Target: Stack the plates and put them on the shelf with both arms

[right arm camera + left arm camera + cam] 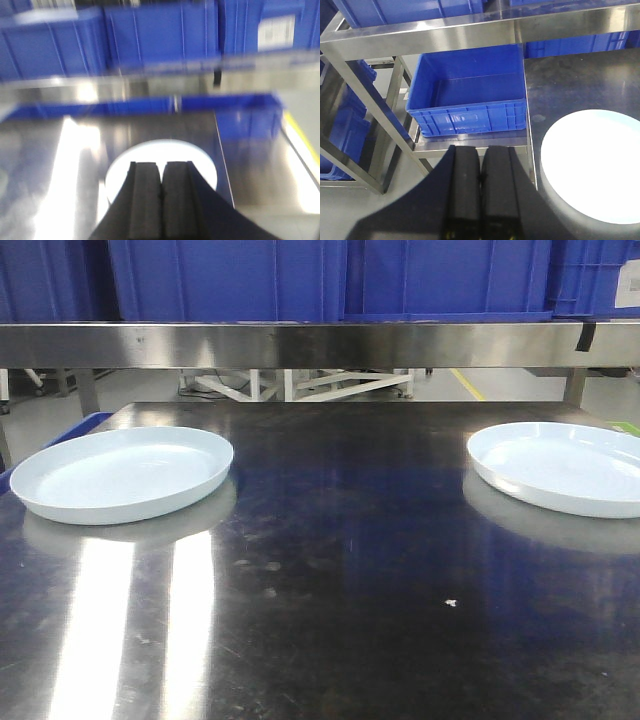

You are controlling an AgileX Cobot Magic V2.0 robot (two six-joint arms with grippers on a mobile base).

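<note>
**Fingers.** Two pairs are in view, one per wrist camera.
- The left fingers (465,190) are clenched pad to pad and grasp nothing. They hang above the floor, just off the desk's left edge.
- The right fingers (146,200) are also clenched and empty, though this view is blurred. They are raised above the desk.

**Plates.** There are two, both pale blue-white and round, lying flat on the steel desk (330,570) and well apart.
- The left plate (125,472) sits near the desk's left edge. In the left wrist view it lies to the right of the fingers, apart from them.
- The right plate (560,465) sits near the right edge and is cut off by the frame. In the right wrist view it lies directly past the fingertips and is partly covered by them.

**Surroundings.**
- A steel shelf (320,345) spans the rear of the desk, and a row of blue crates (230,280) stands on it.
- One open blue crate (470,95) rests on a lower rack left of the desk.
</note>
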